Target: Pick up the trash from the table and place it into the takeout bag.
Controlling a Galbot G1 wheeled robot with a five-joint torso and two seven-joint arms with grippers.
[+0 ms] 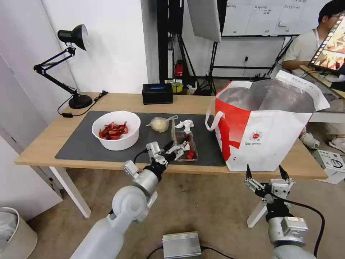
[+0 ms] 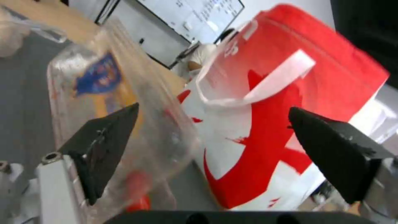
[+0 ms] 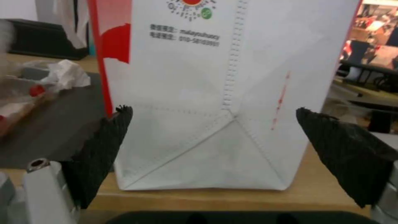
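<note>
On the dark grey mat (image 1: pixel 82 144) of the table (image 1: pixel 43 144) stand a white bowl of red shells (image 1: pixel 115 130), a knotted clear bag (image 1: pixel 159 124), a crumpled tissue (image 1: pixel 185 125) and a clear clamshell box (image 1: pixel 187 144). My left gripper (image 1: pixel 178 148) is open at the box's near end. In the left wrist view one finger (image 2: pixel 104 149) lies against the clear box (image 2: pixel 120 99), and the other points toward the takeout bag (image 2: pixel 269 124). The takeout bag (image 1: pixel 266 126) stands open at the table's right. My right gripper (image 1: pixel 266 175) is held open in front of the table edge, facing the bag (image 3: pixel 215 93).
A black desk lamp (image 1: pixel 72 64) and a black tissue box (image 1: pixel 157 93) stand at the table's back. A grey metal box (image 1: pixel 181 244) lies on the floor between my arms. A pale bin (image 1: pixel 14 230) sits at the lower left.
</note>
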